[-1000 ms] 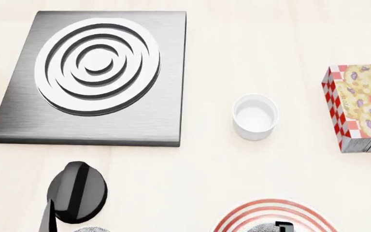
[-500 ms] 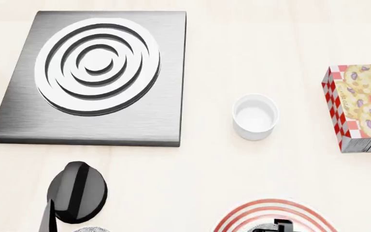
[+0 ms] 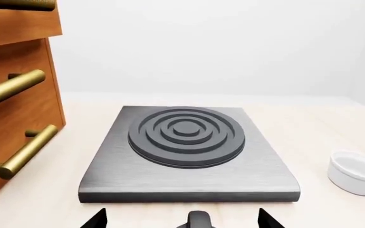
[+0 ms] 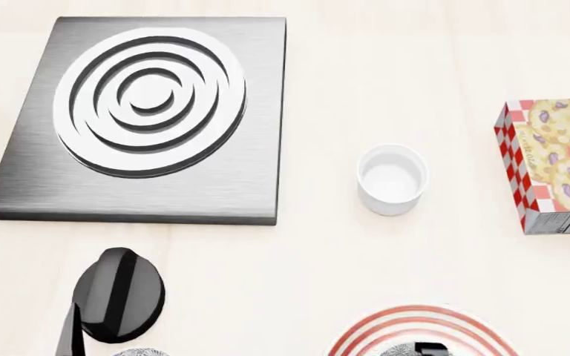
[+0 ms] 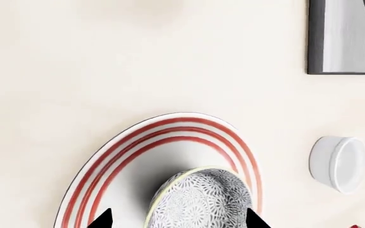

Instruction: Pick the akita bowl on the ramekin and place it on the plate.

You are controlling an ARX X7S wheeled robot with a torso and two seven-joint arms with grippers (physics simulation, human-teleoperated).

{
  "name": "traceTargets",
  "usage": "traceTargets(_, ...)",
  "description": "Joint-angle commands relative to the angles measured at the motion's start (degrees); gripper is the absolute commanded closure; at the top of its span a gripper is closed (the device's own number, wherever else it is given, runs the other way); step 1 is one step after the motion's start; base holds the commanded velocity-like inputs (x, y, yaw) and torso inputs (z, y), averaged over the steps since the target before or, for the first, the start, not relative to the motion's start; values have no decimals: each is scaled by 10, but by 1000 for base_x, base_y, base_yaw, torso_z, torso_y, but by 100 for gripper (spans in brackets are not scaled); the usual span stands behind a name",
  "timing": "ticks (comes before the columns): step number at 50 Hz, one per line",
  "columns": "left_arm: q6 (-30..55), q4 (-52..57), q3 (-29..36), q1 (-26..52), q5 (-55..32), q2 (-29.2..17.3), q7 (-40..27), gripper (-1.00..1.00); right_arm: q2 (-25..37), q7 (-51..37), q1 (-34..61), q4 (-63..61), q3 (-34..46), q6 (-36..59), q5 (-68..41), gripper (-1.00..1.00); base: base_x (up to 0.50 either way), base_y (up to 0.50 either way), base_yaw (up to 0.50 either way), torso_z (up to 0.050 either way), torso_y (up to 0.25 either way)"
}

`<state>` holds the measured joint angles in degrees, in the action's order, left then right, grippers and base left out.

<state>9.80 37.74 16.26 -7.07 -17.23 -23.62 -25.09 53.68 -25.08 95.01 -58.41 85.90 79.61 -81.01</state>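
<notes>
The akita bowl (image 5: 201, 202), grey crackle-patterned, lies tilted on the red-ringed plate (image 5: 169, 126). In the head view only its top (image 4: 399, 349) shows, at the bottom edge, inside the plate (image 4: 364, 330). My right gripper (image 5: 177, 219) straddles the bowl with its fingertips wide apart. One tip is at the bowl's side and the other stands clear of it, so the gripper is open. The white ramekin (image 4: 392, 178) stands empty beyond the plate and also shows in the right wrist view (image 5: 338, 164). My left gripper (image 3: 181, 221) is open with nothing between its fingers.
A steel burner slab (image 4: 146, 111) fills the back left. A red-checked cookie box (image 4: 557, 163) lies at the right edge. My left arm (image 4: 116, 293) hangs at the front left, with a sliver of another patterned bowl (image 4: 142, 351) below it. A wooden drawer unit (image 3: 11, 118) stands beside the slab.
In the head view the right gripper's dark tip has slipped slightly lower toward the bottom edge, and the bowl's top shows again. Nothing else has moved.
</notes>
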Motion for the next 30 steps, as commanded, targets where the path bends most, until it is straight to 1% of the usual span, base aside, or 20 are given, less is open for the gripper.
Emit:
traceTargets(1, 1, 2, 0, 1, -2, -2, -2, -100, -14, -100, 70, -14, -29, 9, -163, -100, 0, 0, 0, 0, 0)
traceTargets(5, 0, 2, 0, 1, -4, -2, -2, -100, -23, -138, 87, -14, -48, 14, -224, -100, 0, 0, 0, 0, 0)
traceTargets(7, 0, 2, 1, 1, -4, -3, -2, -100, -22, -148, 89, -15, -96, 13, -253, -100, 0, 0, 0, 0, 0)
traceTargets(9, 0, 2, 0, 1, -5, -3, -2, -100, -6, -134, 63, -15, -187, 6, -249, -100, 0, 0, 0, 0, 0)
traceTargets(10, 0, 1, 2, 1, -4, -3, -2, -100, -3, -124, 29, -16, -241, 6, -245, -100, 0, 0, 0, 0, 0)
traceTargets(11, 0, -1, 4, 2, -2, -2, -2, -100, 3, -116, 5, -15, -272, 7, -241, -100, 0, 0, 0, 0, 0)
traceTargets(13, 2, 0, 9, 2, 1, -3, -1, -100, -5, -114, -72, -16, -372, 28, -220, -100, 0, 0, 0, 0, 0)
traceTargets(14, 3, 1, 9, 2, 1, -3, -1, -100, -4, -100, -107, -15, -414, 27, -205, -100, 0, 0, 0, 0, 0)
traceTargets(16, -5, 3, 4, -1, -5, -5, 1, -100, -3, -78, -168, -16, -480, 14, -130, -100, 0, 0, 0, 0, 0)
traceTargets(17, -4, 4, 1, -2, -7, -5, 0, -100, 5, -68, -195, -16, -488, -11, -70, -100, 0, 0, 0, 0, 0)
traceTargets(19, -4, 5, -1, -3, -9, -6, -1, -100, 35, -43, -219, -16, -469, -79, 2, -100, 0, 0, 0, 0, 0)
traceTargets(20, -4, 5, -2, -2, -12, -7, -1, -100, 50, -39, -243, -15, -466, -122, 46, -100, 0, 0, 0, 0, 0)
traceTargets(21, -6, 4, -2, -2, -11, -7, -1, -100, 59, -36, -260, -14, -468, -148, 68, -100, 0, 0, 0, 0, 0)
traceTargets(22, -9, -1, -2, -2, -11, -5, 0, -100, 61, -40, -296, -2, -472, -186, 102, -100, 0, 0, 0, 0, 0)
traceTargets(23, -12, -2, -1, -3, -10, -5, 1, -100, 61, -33, -301, 3, -467, -187, 126, -100, 0, 0, 0, 0, 0)
traceTargets(24, -13, -2, -1, -4, -10, -5, 1, -100, 59, -40, -329, 11, -461, -208, 160, -100, 0, 0, 0, 0, 0)
traceTargets(26, -13, -2, 0, -4, -10, -5, 1, -100, 61, -38, -331, 12, -460, -211, 165, -100, 0, 0, 0, 0, 0)
traceTargets(27, -12, 2, -2, -5, -14, -7, 1, -100, 54, -46, -368, 28, -454, -247, 211, -100, 0, 0, 0, 0, 0)
traceTargets(30, -15, 0, -1, -5, -13, -7, 2, -100, 60, -85, -397, 35, -479, -291, 214, -100, 0, 0, 0, 0, 0)
